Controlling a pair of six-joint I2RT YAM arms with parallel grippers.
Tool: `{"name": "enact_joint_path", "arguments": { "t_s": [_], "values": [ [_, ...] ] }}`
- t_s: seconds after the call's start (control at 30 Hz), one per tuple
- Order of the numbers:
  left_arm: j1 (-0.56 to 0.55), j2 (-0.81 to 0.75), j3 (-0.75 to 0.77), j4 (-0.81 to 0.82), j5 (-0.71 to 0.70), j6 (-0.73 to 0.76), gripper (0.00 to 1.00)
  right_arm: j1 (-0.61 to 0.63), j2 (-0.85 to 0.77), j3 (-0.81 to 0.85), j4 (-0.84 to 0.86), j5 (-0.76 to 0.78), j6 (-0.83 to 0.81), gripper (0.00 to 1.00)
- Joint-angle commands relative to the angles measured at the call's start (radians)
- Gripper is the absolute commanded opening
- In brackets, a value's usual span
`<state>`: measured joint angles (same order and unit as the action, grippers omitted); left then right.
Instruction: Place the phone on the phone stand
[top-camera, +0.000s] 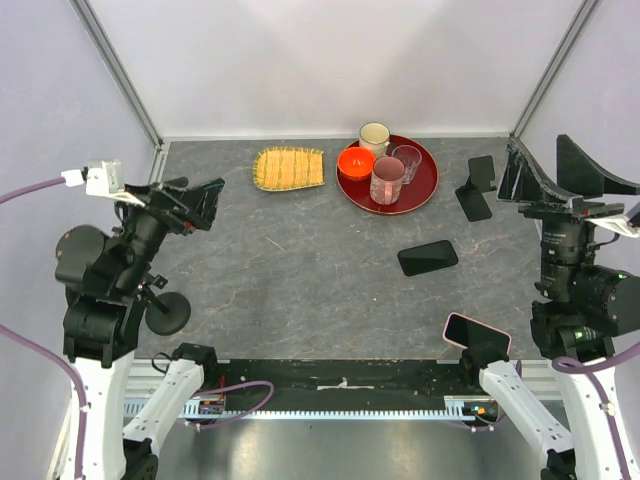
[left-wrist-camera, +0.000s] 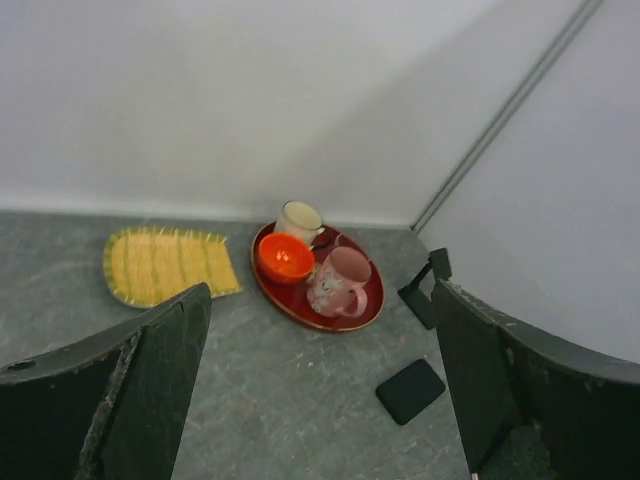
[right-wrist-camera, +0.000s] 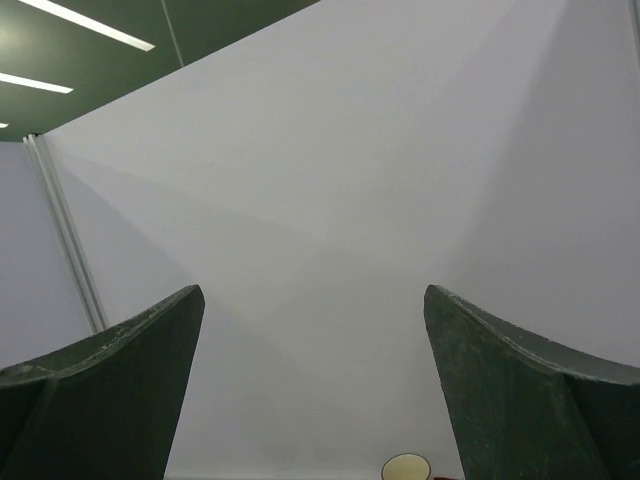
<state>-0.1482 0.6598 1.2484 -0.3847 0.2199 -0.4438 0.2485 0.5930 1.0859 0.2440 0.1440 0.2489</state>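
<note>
Both tools, left (top-camera: 212, 205) and right (top-camera: 540, 155), hang wide apart, holding nothing. A black phone (top-camera: 428, 257) lies flat on the bench (top-camera: 300, 280), right of middle. The phone stand (top-camera: 170, 313) sits at the back right of the bench.

The top external view looks steeply down from above and behind, covering the whole table (top-camera: 300, 290). The left wrist view sits at the table's left and faces across and down toward the far right corner. It shares the red tray (left-wrist-camera: 300, 300), woven mat (left-wrist-camera: 165, 265) and black phone (left-wrist-camera: 410, 390) with the overhead view. The right wrist view tilts up at the back wall (right-wrist-camera: 350, 200). The cream cup (right-wrist-camera: 406, 467) at its bottom edge is probably the one the other views show.
</note>
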Motion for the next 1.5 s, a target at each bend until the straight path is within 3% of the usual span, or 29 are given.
{"name": "enact_joint_path", "arguments": {
  "t_s": [0.0, 0.2, 0.33, 0.5, 0.67, 1.07, 1.47],
  "values": [
    [-0.002, 0.099, 0.074, -0.235, -0.157, -0.053, 0.98, 0.014, 0.062, 0.028, 0.044, -0.072, 0.050, 0.98],
    [-0.001, 0.242, 0.103, -0.509, -0.335, -0.127, 0.99, 0.050, 0.154, 0.052, 0.040, -0.058, 0.072, 0.98],
    [-0.001, 0.258, 0.079, -0.633, -0.444, -0.200, 0.99, 0.073, 0.319, 0.178, -0.086, -0.083, 0.113, 0.98],
    [0.009, 0.265, 0.069, -0.880, -0.651, -0.407, 0.96, 0.132, 0.442, 0.218, -0.101, -0.073, 0.167, 0.98],
    [0.021, 0.251, 0.034, -1.035, -0.694, -0.544, 0.96, 0.141, 0.534, 0.258, -0.146, -0.095, 0.193, 0.98],
    [0.064, 0.327, 0.006, -1.146, -0.889, -0.719, 0.95, 0.144, 0.726, 0.407, -0.353, -0.099, 0.227, 0.98],
    [0.298, 0.342, -0.092, -0.981, -0.832, -0.587, 0.92, 0.143, 0.820, 0.467, -0.365, -0.208, 0.236, 0.98]
  ]
}}
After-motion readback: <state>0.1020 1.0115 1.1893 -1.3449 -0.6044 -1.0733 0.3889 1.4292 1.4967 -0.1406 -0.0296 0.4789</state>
